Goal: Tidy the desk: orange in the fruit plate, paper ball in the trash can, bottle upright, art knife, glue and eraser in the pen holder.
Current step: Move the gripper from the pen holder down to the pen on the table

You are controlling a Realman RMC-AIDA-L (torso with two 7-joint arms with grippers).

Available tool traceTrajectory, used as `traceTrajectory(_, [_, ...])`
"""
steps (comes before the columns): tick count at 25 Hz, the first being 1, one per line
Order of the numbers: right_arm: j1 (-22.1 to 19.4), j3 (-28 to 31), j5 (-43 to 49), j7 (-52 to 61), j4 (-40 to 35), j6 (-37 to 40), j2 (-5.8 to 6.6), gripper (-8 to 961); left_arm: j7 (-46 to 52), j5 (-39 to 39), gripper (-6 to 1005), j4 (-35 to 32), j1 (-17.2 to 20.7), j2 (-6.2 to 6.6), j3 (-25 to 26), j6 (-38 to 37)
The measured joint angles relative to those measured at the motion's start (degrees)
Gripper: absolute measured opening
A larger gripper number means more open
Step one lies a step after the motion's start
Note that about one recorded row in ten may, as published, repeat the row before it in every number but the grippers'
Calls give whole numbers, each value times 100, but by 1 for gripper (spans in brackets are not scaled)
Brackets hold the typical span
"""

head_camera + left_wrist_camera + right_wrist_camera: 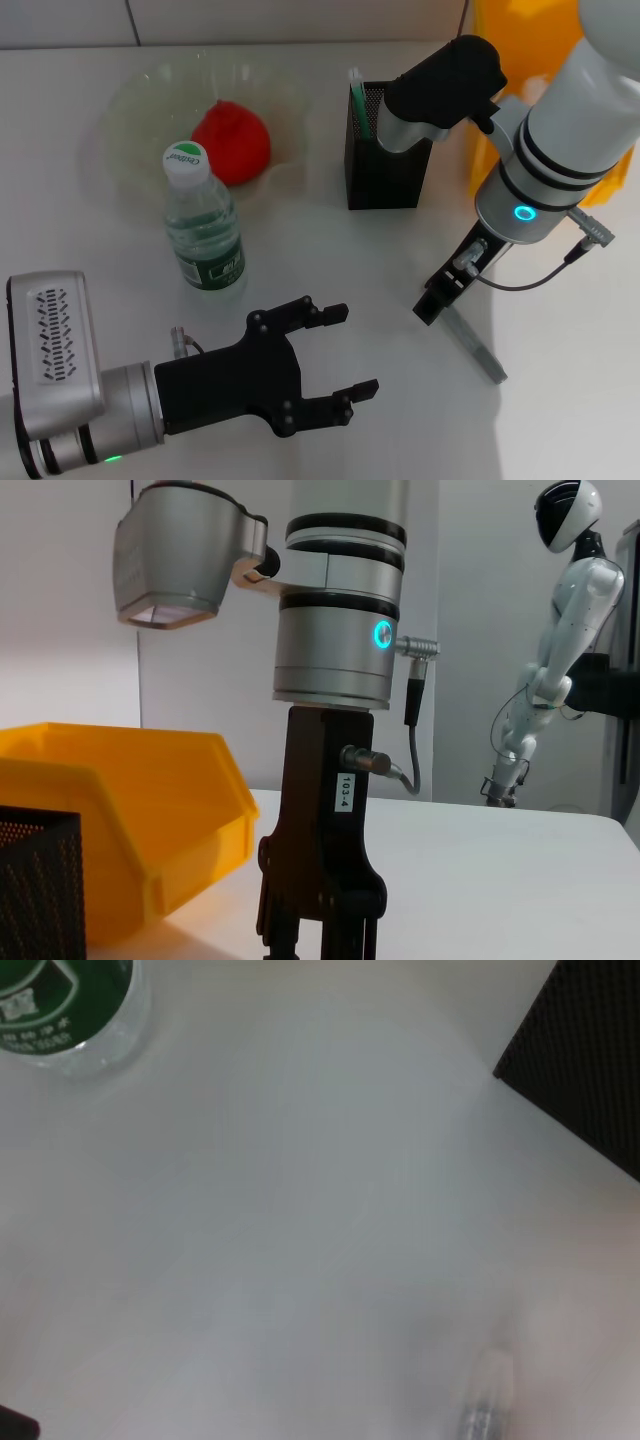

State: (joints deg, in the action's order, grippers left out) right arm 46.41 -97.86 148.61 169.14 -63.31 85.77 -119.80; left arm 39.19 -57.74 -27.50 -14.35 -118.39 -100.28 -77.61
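Note:
The red-orange orange point(232, 140) lies in the clear fruit plate point(130, 110) at the back left. In front of it the bottle point(204, 222) stands upright. The black mesh pen holder point(385, 160) holds a green and white stick point(356, 98). A grey art knife point(477, 347) lies flat on the table, and my right gripper point(432, 303) points down at its far end. My left gripper point(338, 358) hovers open and empty at the front. The yellow trash can point(500, 60) is at the back right. The paper ball shows partly in it; glue and eraser are out of view.
The left wrist view shows my right gripper's body point(320, 880) from the side, with the trash can point(120, 810) and pen holder point(40, 880) behind it. The right wrist view has the bottle's base point(70, 1010), a pen holder corner point(590, 1090) and the knife's tip point(490, 1400).

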Motion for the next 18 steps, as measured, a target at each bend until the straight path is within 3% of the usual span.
traceTrajectory(15, [38, -27, 82, -2, 194, -34, 9, 644, 0, 0, 800, 20, 2, 3, 8, 9])
traceTrajectory(18, [38, -19, 83, -7, 195, -35, 9, 501, 0, 0, 800, 62, -6, 5, 9, 10])
